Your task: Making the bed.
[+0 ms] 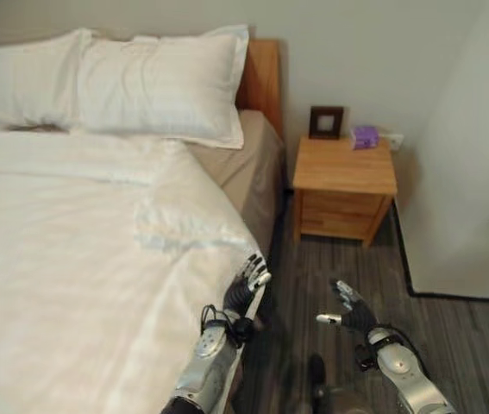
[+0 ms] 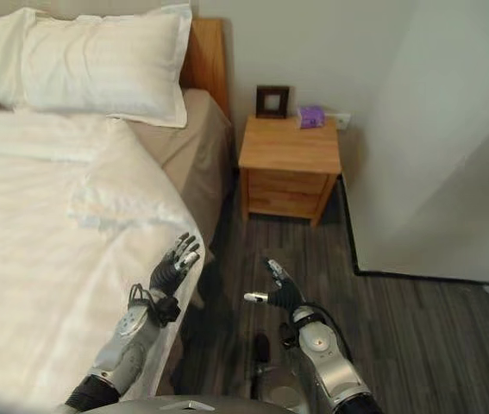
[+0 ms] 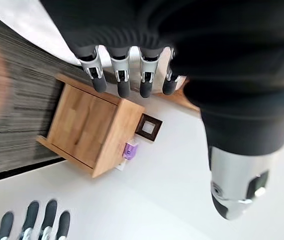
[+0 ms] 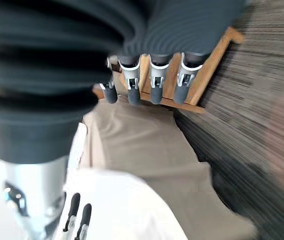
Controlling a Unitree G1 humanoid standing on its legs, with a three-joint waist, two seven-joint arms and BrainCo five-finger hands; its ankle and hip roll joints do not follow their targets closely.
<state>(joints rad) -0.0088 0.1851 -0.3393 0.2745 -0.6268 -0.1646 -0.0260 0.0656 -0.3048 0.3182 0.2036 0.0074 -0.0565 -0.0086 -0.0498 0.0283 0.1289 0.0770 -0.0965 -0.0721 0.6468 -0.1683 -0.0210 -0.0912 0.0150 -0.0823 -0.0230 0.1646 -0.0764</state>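
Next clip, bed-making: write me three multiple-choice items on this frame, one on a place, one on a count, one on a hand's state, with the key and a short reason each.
1. Where does the purple box stand?
A. on the nightstand
B. on the bed
C. on the floor

2. How many pillows lie at the headboard?
A. one
B. two
C. four

3. What is the left hand doing?
A. clutching the duvet
B. open, holding nothing
C. gripping a pillow

Key:
1 A: the purple box sits on the nightstand beside the picture frame.
2 B: two pillows lie side by side against the headboard.
3 B: the left hand hangs by the duvet edge, fingers straight; the right hand is open over the floor.
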